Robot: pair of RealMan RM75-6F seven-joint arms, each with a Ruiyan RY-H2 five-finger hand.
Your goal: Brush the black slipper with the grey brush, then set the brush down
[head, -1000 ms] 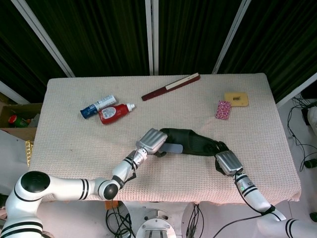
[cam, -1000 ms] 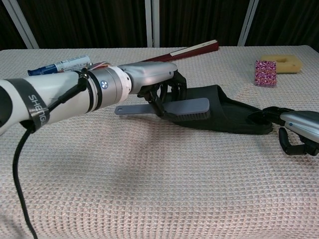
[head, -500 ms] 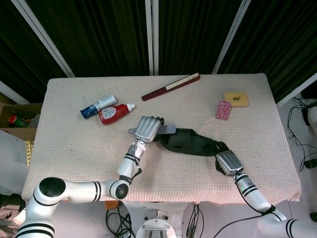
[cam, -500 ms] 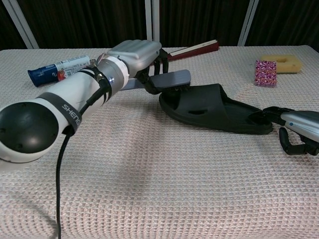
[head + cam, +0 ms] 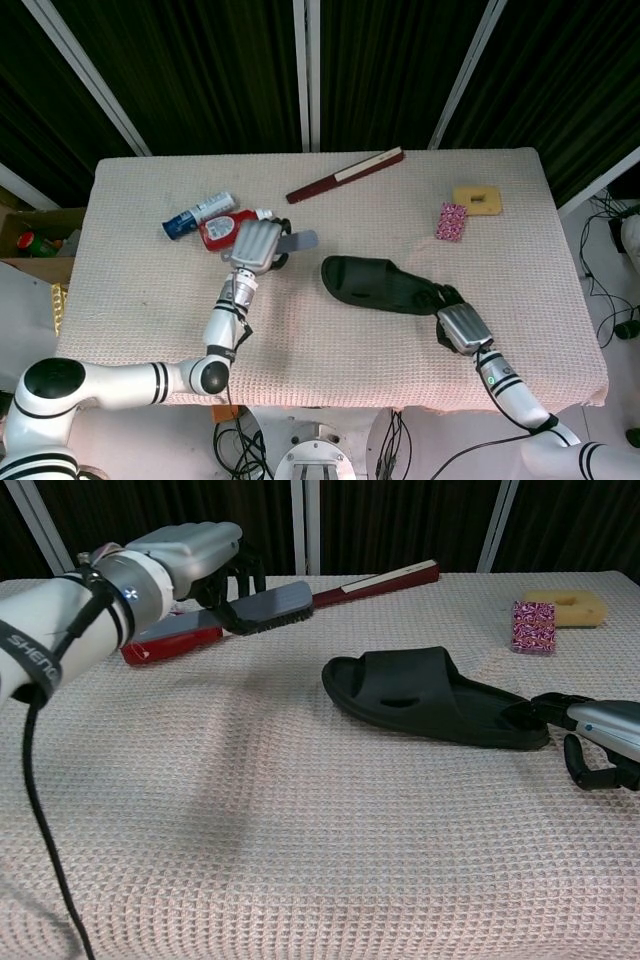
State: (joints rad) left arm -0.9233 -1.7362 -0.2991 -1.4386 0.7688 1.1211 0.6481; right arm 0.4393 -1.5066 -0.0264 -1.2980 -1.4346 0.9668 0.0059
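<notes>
The black slipper [image 5: 378, 283] [image 5: 430, 695] lies flat on the cloth right of centre, toe end to the left. My left hand [image 5: 256, 245] [image 5: 190, 552] holds the grey brush [image 5: 296, 241] [image 5: 268, 607] by its handle, lifted above the cloth well left of the slipper and close to the red bottle. My right hand [image 5: 455, 321] [image 5: 590, 742] rests at the slipper's heel end, its fingers touching and pinning the heel; how they lie is partly hidden.
A red bottle [image 5: 226, 229] and a blue-capped white tube [image 5: 198, 214] lie at the back left, under and beside my left hand. A closed dark red fan [image 5: 345, 175] lies at the back, and a patterned pink packet [image 5: 451, 221] and a yellow sponge [image 5: 477, 198] at the back right.
My left hand has lifted the brush off the slipper and carried it left and back toward the red bottle. The slipper and my right hand have stayed put.
</notes>
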